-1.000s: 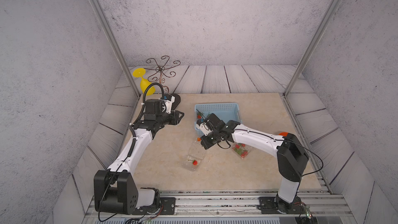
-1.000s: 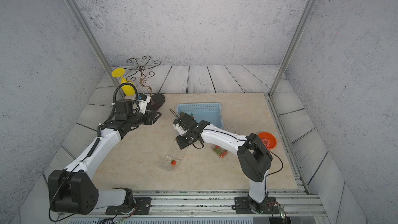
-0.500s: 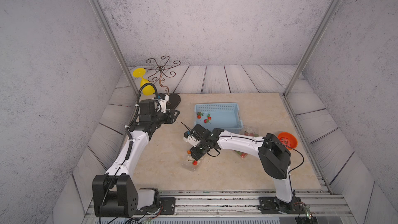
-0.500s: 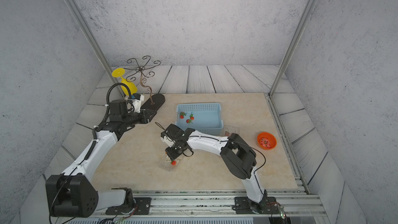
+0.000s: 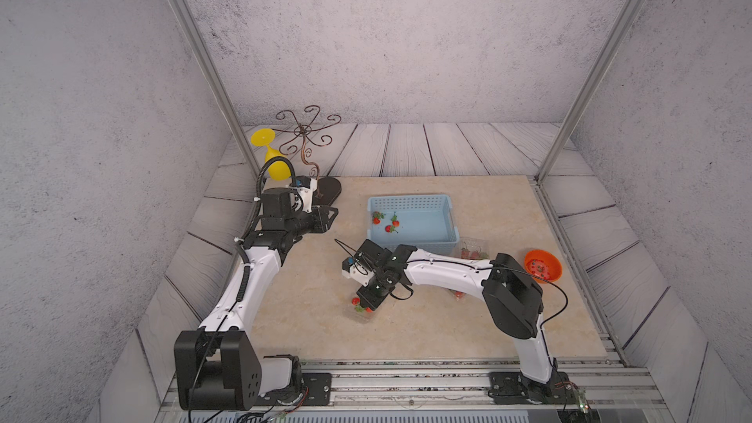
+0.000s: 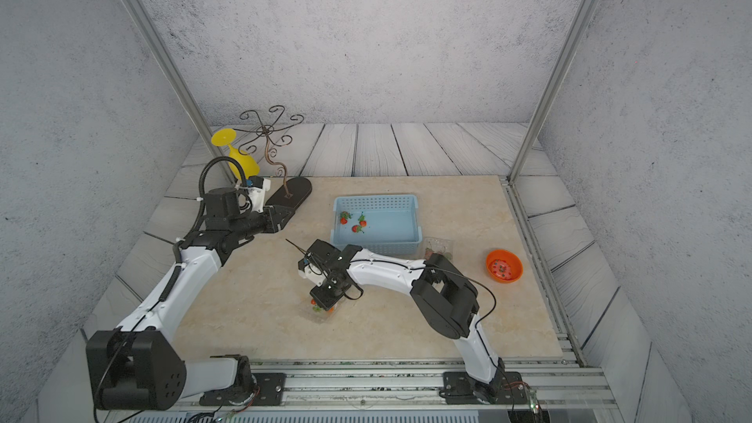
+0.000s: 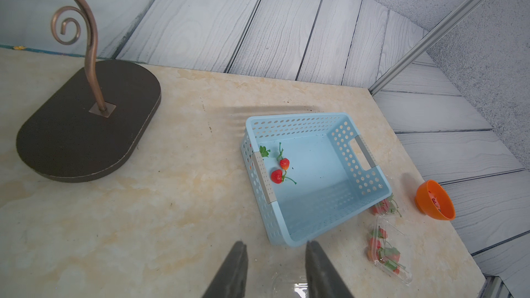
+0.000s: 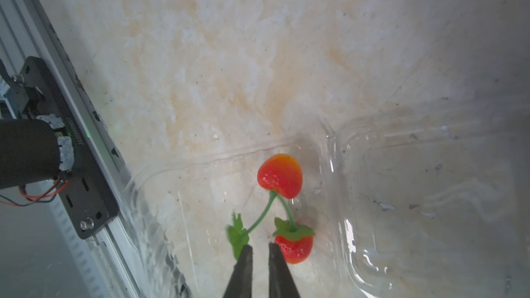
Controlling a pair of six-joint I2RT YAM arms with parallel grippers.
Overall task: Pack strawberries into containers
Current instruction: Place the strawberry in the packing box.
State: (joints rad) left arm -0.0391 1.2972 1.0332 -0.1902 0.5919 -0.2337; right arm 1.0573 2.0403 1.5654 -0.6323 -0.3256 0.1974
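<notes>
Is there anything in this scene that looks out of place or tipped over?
One thing. The yellow goblet is upside down and slanted beside the wire stand; whether it hangs or leans is unclear.

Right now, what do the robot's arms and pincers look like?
The left arm and right arm have smooth white shells, boxy black joints and black bases on a metal rail. Thin black cables run along them; the left also carries a ribbed black hose. A small white block sits at each wrist. The left gripper and right gripper each have two dark, tapering fingers.
</notes>
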